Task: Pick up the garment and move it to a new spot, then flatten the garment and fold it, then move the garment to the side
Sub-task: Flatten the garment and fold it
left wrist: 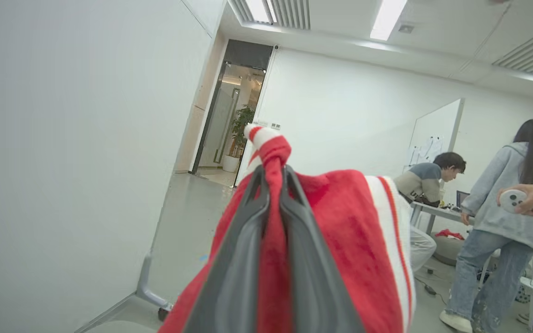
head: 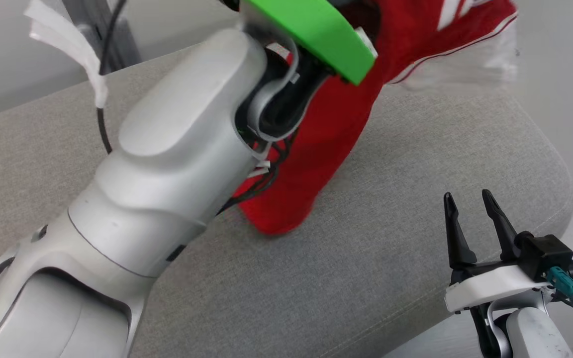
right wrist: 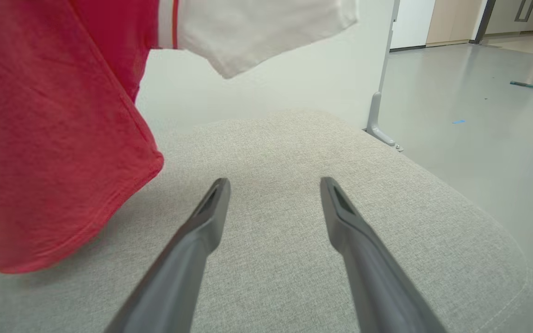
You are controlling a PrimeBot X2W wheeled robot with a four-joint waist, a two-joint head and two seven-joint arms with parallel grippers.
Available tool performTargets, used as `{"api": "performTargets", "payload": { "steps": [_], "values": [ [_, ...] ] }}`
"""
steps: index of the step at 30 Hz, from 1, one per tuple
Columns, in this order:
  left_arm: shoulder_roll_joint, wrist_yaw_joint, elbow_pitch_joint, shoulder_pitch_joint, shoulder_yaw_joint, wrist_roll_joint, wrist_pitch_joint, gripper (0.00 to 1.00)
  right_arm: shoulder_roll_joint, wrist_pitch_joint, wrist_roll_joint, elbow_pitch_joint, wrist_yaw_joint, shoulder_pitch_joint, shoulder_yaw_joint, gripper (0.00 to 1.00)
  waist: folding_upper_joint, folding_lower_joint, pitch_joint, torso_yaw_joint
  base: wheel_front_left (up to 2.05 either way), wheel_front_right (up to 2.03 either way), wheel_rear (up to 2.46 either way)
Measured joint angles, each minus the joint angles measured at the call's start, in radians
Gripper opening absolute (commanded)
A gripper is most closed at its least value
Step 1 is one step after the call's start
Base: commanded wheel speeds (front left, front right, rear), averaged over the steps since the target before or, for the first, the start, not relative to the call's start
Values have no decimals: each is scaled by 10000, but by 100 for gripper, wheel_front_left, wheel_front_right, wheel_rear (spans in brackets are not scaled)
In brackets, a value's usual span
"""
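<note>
While the garment (head: 311,164) hangs from the left gripper (left wrist: 273,170), the first step, the carry to a new spot, is judged to be in hand.
A bunched red fold with a white-striped edge is pinched between the left fingers, and the rest is draped down over the far half of the grey cushion (head: 416,149); whether the lower hem touches the cushion cannot be told. The right gripper (head: 467,195) is held low near the cushion's near right corner, fingers spread and empty, well apart from the cloth. Flattening and folding are not yet begun. For the next move, a lowering onto the bare middle of the cushion is called for, and a second hold on the hanging hem by the right gripper is probably not needed for it.
</note>
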Motion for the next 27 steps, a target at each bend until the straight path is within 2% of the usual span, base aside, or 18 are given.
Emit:
{"api": "performTargets", "payload": {
  "steps": [4,8,10,18,24,25,26,27],
  "values": [
    [13,59,533,521,1093,-878,-376,0,-2,0,71,-40,0,70,-140,100,0,0,11,94,0,0,0],
    [253,-58,1030,2573,1666,-1139,-466,0,8,0,50,-63,0,184,-201,100,0,0,-7,437,0,0,0],
    [314,-111,1179,3822,2286,-1103,-491,0,6,0,-21,-73,0,242,-267,100,0,0,-24,656,0,0,0],
    [190,-508,1089,7904,5022,744,-518,0,10,0,-512,-142,0,423,-512,100,0,0,-111,1568,0,0,0],
    [40,-700,899,9582,6038,1789,-518,0,10,0,-740,-140,0,669,-512,100,-1,0,-283,2247,0,0,0],
    [40,-713,884,9812,6153,1937,-520,25,10,0,-780,-136,0,702,-500,100,0,0,-330,2353,0,0,0],
    [40,-715,890,10023,6199,2073,-520,72,10,0,-792,-136,0,712,-472,100,0,0,-382,2445,0,0,0],
    [40,-717,892,10221,6226,2207,-518,100,13,0,-811,-134,0,719,-433,100,0,0,-440,2529,0,0,0]
  ]
}}
